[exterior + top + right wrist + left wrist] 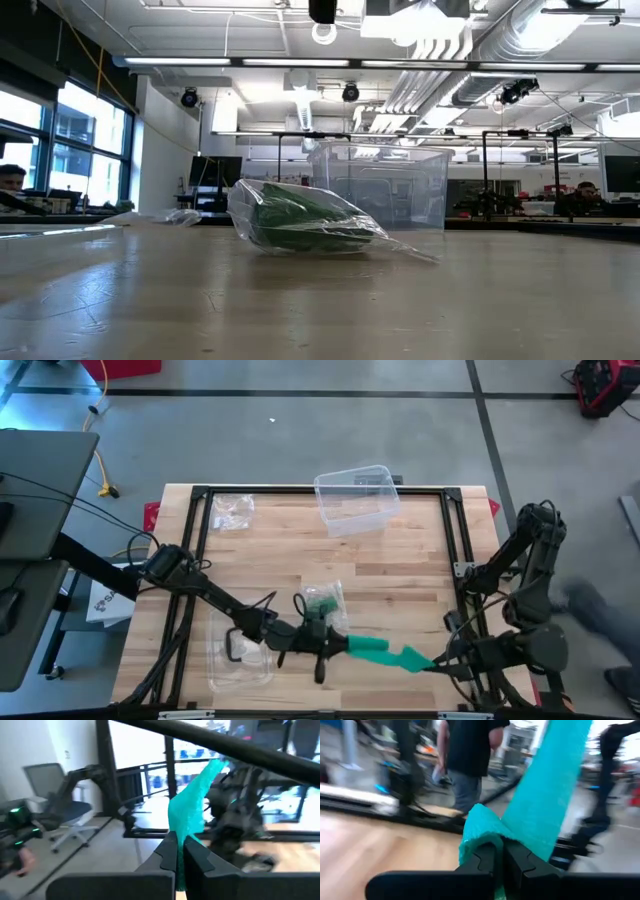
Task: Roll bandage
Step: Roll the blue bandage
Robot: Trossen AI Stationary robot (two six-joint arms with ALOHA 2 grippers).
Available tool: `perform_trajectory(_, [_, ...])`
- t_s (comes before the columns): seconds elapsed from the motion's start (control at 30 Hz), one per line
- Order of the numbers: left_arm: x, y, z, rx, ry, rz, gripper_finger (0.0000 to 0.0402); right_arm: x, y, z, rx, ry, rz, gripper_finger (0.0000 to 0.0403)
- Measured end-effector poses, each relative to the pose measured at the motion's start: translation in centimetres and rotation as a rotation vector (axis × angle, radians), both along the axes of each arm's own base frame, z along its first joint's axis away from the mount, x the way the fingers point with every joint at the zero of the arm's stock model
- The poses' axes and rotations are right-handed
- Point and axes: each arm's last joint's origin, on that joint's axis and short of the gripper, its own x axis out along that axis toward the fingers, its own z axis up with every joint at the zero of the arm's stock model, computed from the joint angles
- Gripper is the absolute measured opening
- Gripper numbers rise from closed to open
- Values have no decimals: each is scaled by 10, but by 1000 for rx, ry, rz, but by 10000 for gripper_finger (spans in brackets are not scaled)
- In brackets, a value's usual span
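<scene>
A teal bandage (390,652) spans the air between my two grippers near the table's front edge, above the wood. My left gripper (343,645) is shut on its left end and my right gripper (436,663) is shut on its right end. In the left wrist view the bandage (555,785) runs away from the fingers as a flat strip. In the right wrist view the bandage (192,805) rises toward the other arm. Neither gripper shows in the low view. My left gripper pinches the bandage's left end (485,832) between its two fingers, where the cloth bunches into a fold. The fingers lie about level, pointing toward the table's right. The strip is lifted clear of the table. My right gripper pinches the bandage's right end (181,832) between its two fingers, coming level from the table's right side. The strip leaves the fingertips edge-on and stretches to the other gripper, clear of the table.
A clear bag holding something green (322,600) lies just behind the bandage, also in the low view as the bag (300,220). A clear plastic box (355,498) stands at the far middle. Loose clear plastic (232,510) lies far left, and more plastic (240,655) near left.
</scene>
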Motion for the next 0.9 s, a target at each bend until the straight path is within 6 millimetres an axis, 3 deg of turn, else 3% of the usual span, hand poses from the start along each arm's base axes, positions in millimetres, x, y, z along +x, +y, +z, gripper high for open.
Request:
perform_trajectory(0.23, [-8, -23, -8, -146, 41, -175, 1, 16, -30, 23, -64, 93, -150, 0])
perform_trajectory(0.37, [-19, -49, 5, -114, -23, -277, 1, 25, -51, 10, -64, 229, -192, 0])
perform_trajectory(0.47, [-26, -64, 21, -60, -124, -263, 1, 33, -65, -16, -57, 354, -255, 0])
perform_trajectory(0.63, [-29, -73, 43, 38, -245, -221, 1, 44, -67, -83, -11, 482, -210, 0])
perform_trajectory(0.8, [-22, -63, 41, 25, -226, -136, 1, 43, -64, -152, 124, 452, -55, 0])
perform_trajectory(0.9, [-11, -52, 34, -9, -210, -57, 1, 41, -65, -178, 181, 424, -10, 0])
